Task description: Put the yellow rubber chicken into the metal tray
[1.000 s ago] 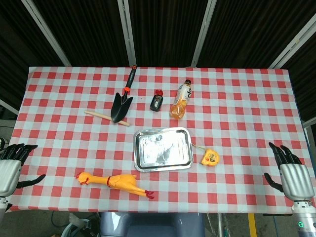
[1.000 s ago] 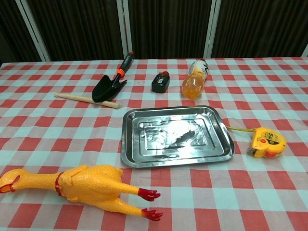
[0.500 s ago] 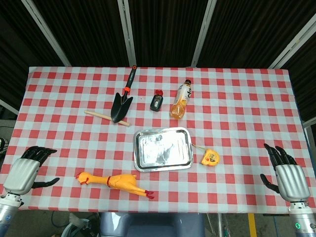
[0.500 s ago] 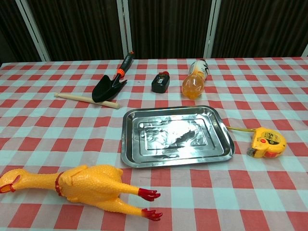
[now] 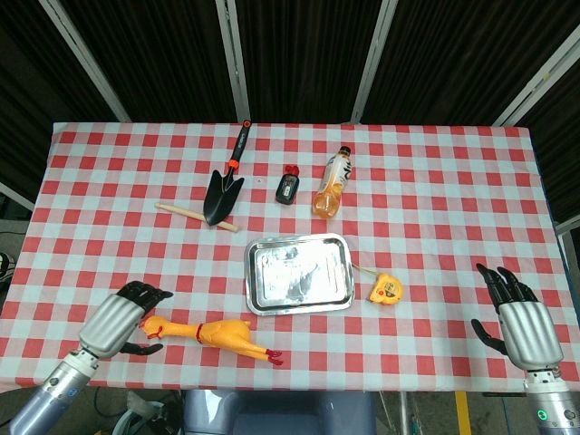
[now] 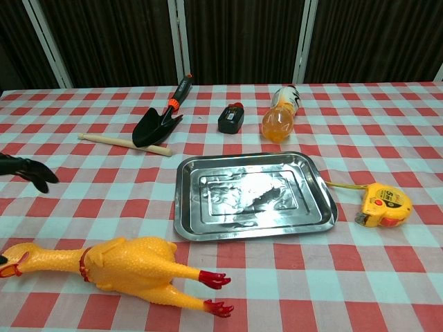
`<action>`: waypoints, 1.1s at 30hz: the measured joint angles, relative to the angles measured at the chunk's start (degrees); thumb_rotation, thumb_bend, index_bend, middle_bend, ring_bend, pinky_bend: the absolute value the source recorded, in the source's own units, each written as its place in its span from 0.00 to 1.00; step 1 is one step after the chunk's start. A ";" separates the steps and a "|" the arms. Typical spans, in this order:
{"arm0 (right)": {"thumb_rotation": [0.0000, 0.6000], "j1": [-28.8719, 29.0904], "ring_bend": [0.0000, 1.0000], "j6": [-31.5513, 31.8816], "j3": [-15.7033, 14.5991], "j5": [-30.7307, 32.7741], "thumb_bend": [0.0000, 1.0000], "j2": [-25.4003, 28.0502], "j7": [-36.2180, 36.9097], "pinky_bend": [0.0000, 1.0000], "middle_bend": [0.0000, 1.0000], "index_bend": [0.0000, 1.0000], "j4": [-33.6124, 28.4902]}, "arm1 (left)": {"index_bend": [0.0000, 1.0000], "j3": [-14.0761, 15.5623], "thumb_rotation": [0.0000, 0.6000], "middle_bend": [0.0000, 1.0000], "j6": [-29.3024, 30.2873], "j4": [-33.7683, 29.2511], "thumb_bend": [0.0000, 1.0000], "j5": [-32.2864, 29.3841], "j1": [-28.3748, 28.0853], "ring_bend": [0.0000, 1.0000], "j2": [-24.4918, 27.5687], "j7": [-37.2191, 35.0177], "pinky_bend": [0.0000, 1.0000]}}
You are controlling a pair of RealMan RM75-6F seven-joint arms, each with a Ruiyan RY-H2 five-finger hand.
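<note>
A: Where is the yellow rubber chicken (image 5: 207, 334)?

B: Lying on its side on the checked tabletop (image 5: 453, 199), near the front edge, head toward the robot's left, red feet pointing right. It sits left of and nearer than the metal tray (image 5: 298, 246), apart from it. The tray has nothing in it.

A: How would it handle?

B: My guess is light, soft and squashy, with a pebbled skin that should not slip much. The neck is thin and would likely flop, so I would take it around the thick body, just behind the red collar, where the fingers can wrap it.

A: And the left hand (image 5: 116, 319)?

B: It hovers just beside the chicken's head, fingers apart and slightly curved, holding nothing. Whether a fingertip brushes the head I cannot tell. In the chest view only its dark fingertips (image 6: 31, 171) show at the left edge.

A: The right hand (image 5: 518, 324)?

B: Well away at the far right edge of the tabletop, fingers spread, holding nothing. A yellow tape measure (image 5: 384, 290) lies between it and the tray.
</note>
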 measured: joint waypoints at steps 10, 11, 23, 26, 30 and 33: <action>1.00 -1.04 0.12 1.25 -0.45 -0.16 0.31 0.19 2.10 0.27 0.19 0.03 1.25 | 0.21 -0.75 1.00 0.28 -9.31 -2.19 0.07 -5.01 -4.48 0.25 -6.84 11.12 0.34; 1.00 -1.12 0.12 1.36 -0.49 -0.21 0.31 0.17 2.21 0.27 0.19 0.03 1.34 | 0.21 -0.85 1.00 0.28 -9.99 -2.18 0.07 -5.76 -4.78 0.25 -7.59 12.03 0.34; 1.00 -2.07 0.12 2.33 -0.70 -0.07 0.31 0.49 3.39 0.27 0.19 0.03 2.05 | 0.22 -1.41 1.00 0.31 -12.84 1.52 0.10 -11.84 -6.81 0.27 -14.72 17.71 0.36; 1.00 -2.18 0.12 2.23 -0.78 0.09 0.31 0.41 3.63 0.27 0.19 0.03 2.26 | 0.22 -1.54 1.00 0.32 -12.14 2.34 0.11 -12.34 -6.79 0.28 -15.53 17.72 0.37; 1.00 -2.18 0.12 1.97 -0.78 0.24 0.31 0.25 3.81 0.27 0.19 0.03 2.47 | 0.23 -1.35 1.00 0.34 -11.20 2.77 0.12 -12.83 -6.72 0.30 -15.68 16.69 0.38; 1.00 -2.14 0.12 1.81 -0.74 0.34 0.31 0.24 3.71 0.27 0.19 0.03 2.44 | 0.25 -1.14 1.00 0.35 -11.07 3.03 0.15 -12.88 -7.02 0.30 -15.62 16.16 0.39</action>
